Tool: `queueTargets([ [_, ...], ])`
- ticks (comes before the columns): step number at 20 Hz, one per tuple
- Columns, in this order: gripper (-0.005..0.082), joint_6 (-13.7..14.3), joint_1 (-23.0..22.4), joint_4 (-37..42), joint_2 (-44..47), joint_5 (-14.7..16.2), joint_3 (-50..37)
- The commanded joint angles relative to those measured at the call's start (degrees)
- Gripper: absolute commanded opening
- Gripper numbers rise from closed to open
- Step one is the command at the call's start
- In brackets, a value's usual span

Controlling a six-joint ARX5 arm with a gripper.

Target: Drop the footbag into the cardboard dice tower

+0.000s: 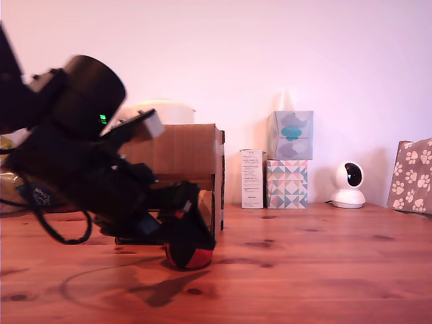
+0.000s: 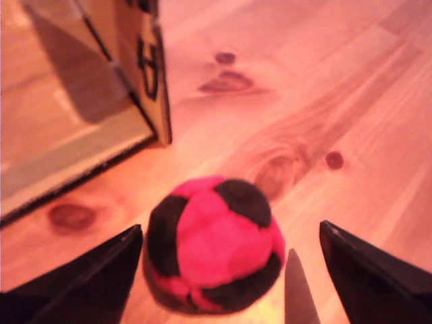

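Note:
The footbag, a soft ball of red and black panels, rests on the wooden table just in front of the cardboard dice tower. My gripper is open and lowered around it, one dark finger on each side; one finger is near the ball, the other stands well clear. In the exterior view the arm leans in from the left, and the gripper hangs over the footbag. The brown dice tower stands right behind them, its front opening mostly hidden by the arm.
Two stacked patterned tissue boxes and a white carton stand at the back. A small white camera and a paw-print fabric item sit at the exterior view's right. A white lidded container shows behind the tower.

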Motion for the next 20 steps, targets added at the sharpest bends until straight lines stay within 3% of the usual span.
queueTargets([
  [1, 0.0706, 0.31, 0.07, -2.62, 1.03, 0.28, 1.05],
  [2, 0.0611, 0.63, 0.07, -4.31, 1.03, 0.26, 1.60],
  [4, 0.0296, 1.70, 0.07, -7.19, 1.03, 0.22, 2.27],
  [5, 0.0195, 2.23, 0.04, -7.54, 1.03, 0.59, 2.29],
  [6, 0.0159, 2.78, 0.04, -7.69, 1.01, 0.96, 2.32],
  [11, 0.0158, 2.99, 0.04, -11.89, -2.64, 1.95, 2.32],
  [20, 0.0157, 3.04, 0.07, -26.88, -24.65, 3.19, 2.32],
])
